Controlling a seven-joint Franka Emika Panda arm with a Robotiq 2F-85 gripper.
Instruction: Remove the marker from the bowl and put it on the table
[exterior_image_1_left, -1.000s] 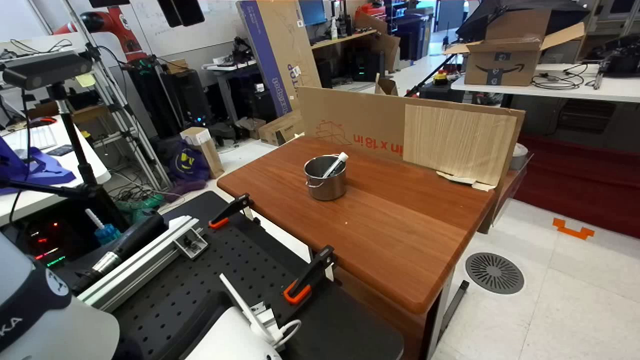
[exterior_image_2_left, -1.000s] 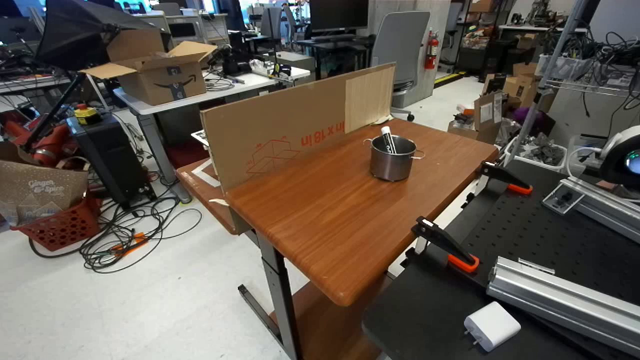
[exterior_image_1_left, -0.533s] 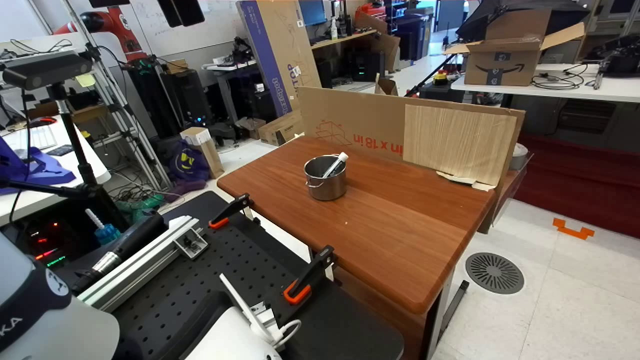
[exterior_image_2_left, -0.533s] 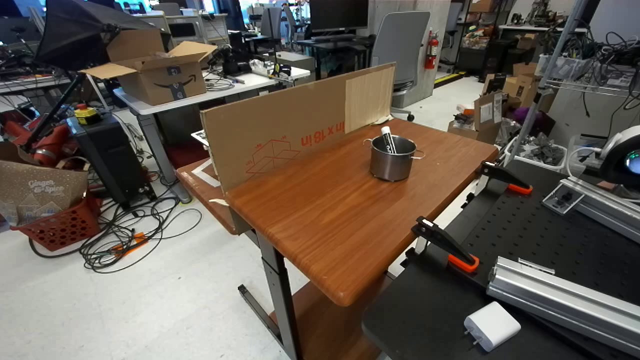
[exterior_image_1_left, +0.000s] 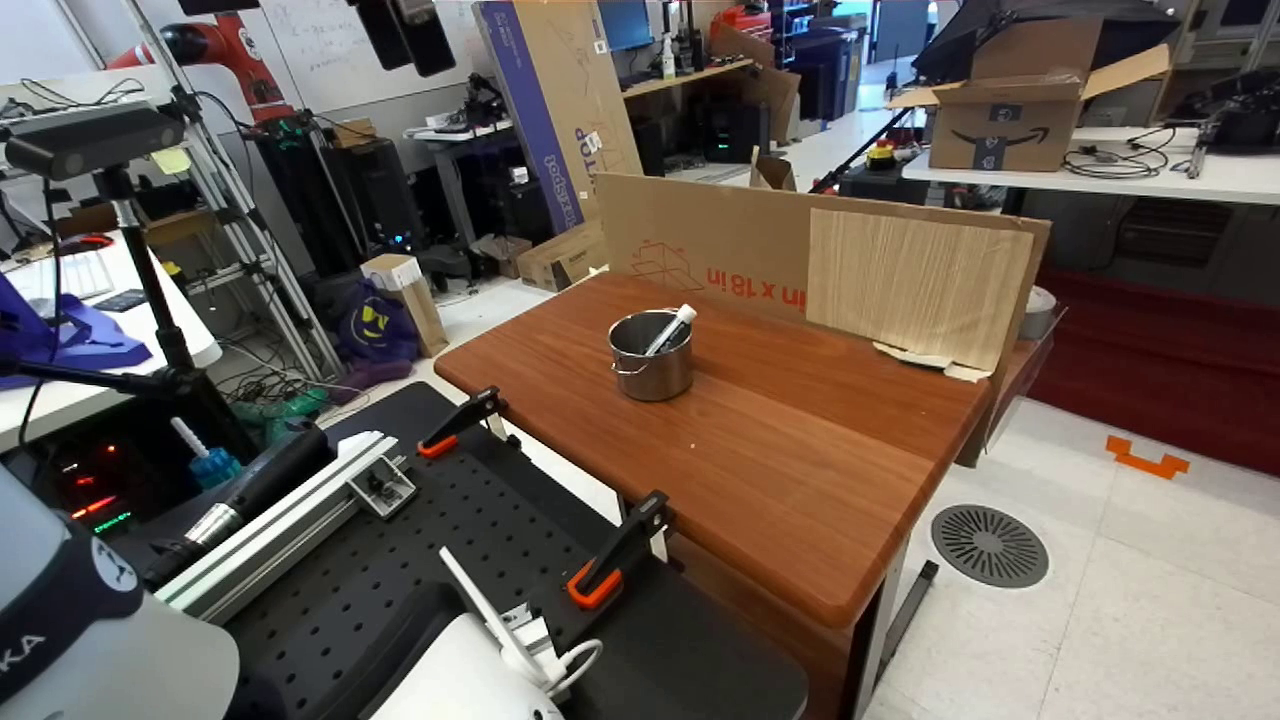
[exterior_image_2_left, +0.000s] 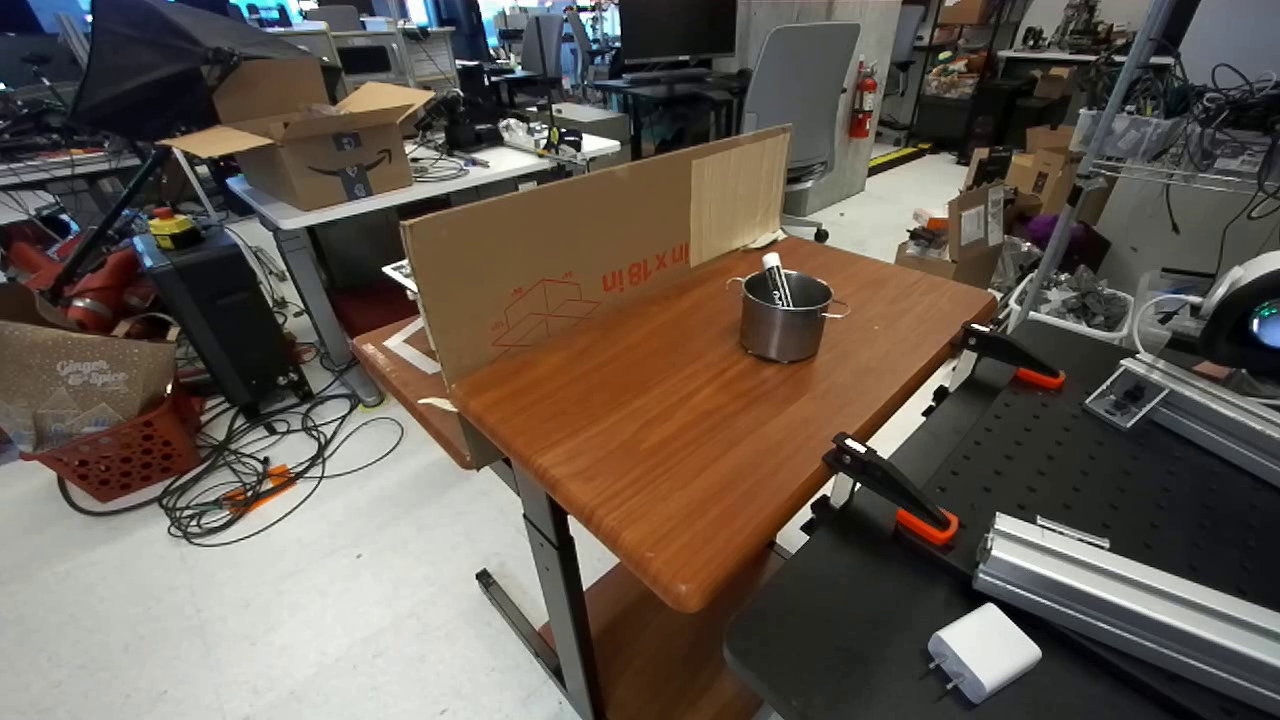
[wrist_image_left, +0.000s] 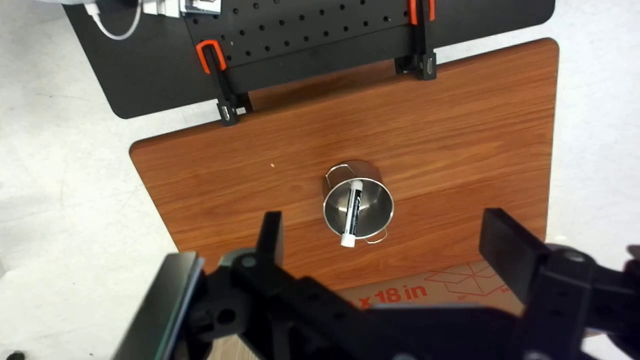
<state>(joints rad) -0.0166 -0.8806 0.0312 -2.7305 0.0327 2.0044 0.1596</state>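
Wrist view: pincer (wrist_image_left: 384, 235) wide, gripping nothing.
Marker (wrist_image_left: 352, 214): leaning inside the bowl (wrist_image_left: 376, 214), one end past the rim.
Bowl: upright, in from every bench (wrist_image_left: 475, 135) edge.
Bench: marker awaited; grasp, lift, set-down apparently all remain.

Both exterior views: bright, fairly even rm. light; near detail sharp, far detail softer. In an exterior view, far doorway (exterior_image_1_left: 893, 68) glows bluish-white, nr. overexp.; deep shade below near edge of table (exterior_image_1_left: 790, 470) & under far-right desk (exterior_image_1_left: 1050, 180). Wrist view: pale floor (wrist_image_left: 80, 200) washed out; specular glints in bowl (wrist_image_left: 377, 215); near tool (wrist_image_left: 385, 232) dark, blurred, out of focus.
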